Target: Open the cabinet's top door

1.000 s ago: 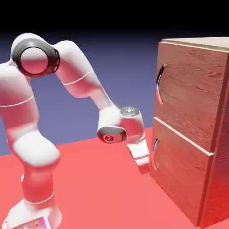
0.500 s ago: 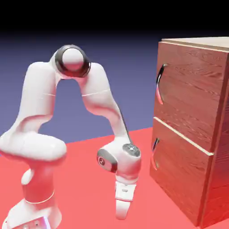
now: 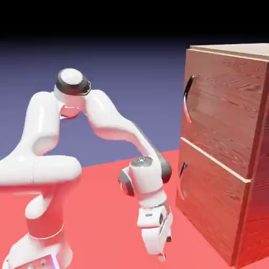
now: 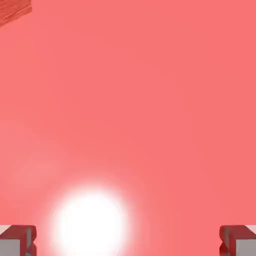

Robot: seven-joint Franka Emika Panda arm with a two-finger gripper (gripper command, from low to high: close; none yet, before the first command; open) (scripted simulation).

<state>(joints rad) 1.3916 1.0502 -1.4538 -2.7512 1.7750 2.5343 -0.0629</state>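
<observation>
- Zero progress shows in the exterior view: the door [image 3: 226, 107] is shut, its handle [image 3: 187, 100] untouched, at the exterior view's right; reaching, gripping and pulling remain.
- Hand view: jaws [image 4: 128, 241] wide apart, nothing between them.

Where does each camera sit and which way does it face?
Exterior view: stands off beside the robot, looking across the red surface at the cabinet; the white arm shows down to its jaws.
Hand view: rides on the hand, looking along the jaws at the red surface; two finger tips show at the bottom edge.
Shared: red surface, finger tips, wood grain, just a corner in the hand view.
</observation>
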